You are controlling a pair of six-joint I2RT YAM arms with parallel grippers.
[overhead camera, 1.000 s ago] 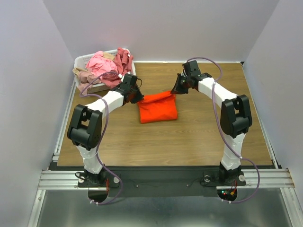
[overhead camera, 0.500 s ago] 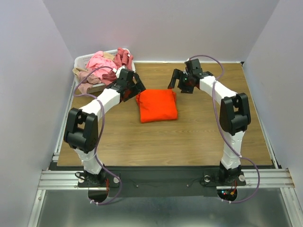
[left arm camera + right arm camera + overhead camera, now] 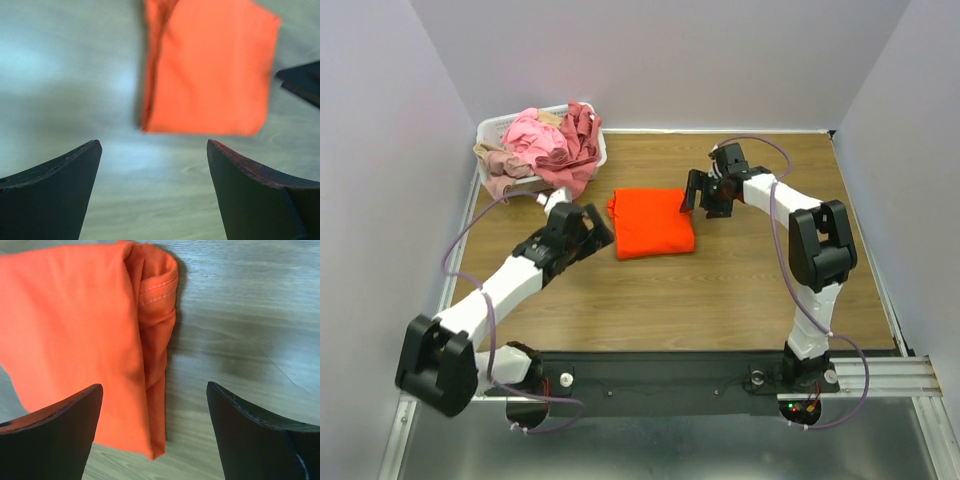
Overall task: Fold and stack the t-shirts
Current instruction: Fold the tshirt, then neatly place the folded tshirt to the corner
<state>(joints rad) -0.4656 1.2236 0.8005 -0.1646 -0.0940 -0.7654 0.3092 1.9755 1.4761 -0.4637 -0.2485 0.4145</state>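
A bright orange t-shirt (image 3: 653,222) lies folded flat on the wooden table (image 3: 740,280). My left gripper (image 3: 598,230) stands open just left of it, over bare wood and apart from the cloth. In the left wrist view the orange t-shirt (image 3: 210,70) lies ahead of the left gripper (image 3: 154,144), which has nothing in it. My right gripper (image 3: 703,195) is open at the shirt's right edge. In the right wrist view the right gripper (image 3: 154,387) hangs over the orange t-shirt (image 3: 75,325), whose folded hem edge runs between the spread fingers. Pink (image 3: 533,136), maroon (image 3: 582,127) and beige (image 3: 492,156) t-shirts are heaped in the basket.
A white lattice basket (image 3: 492,125) stands at the table's back left corner, with cloth spilling over its front rim. Grey walls close in the table on three sides. The metal rail (image 3: 880,375) with the arm bases runs along the near edge.
Both grippers opened and let go of the orange t-shirt, which now lies flat. The left arm swung back toward the near left. The right gripper came down beside the shirt's right edge.
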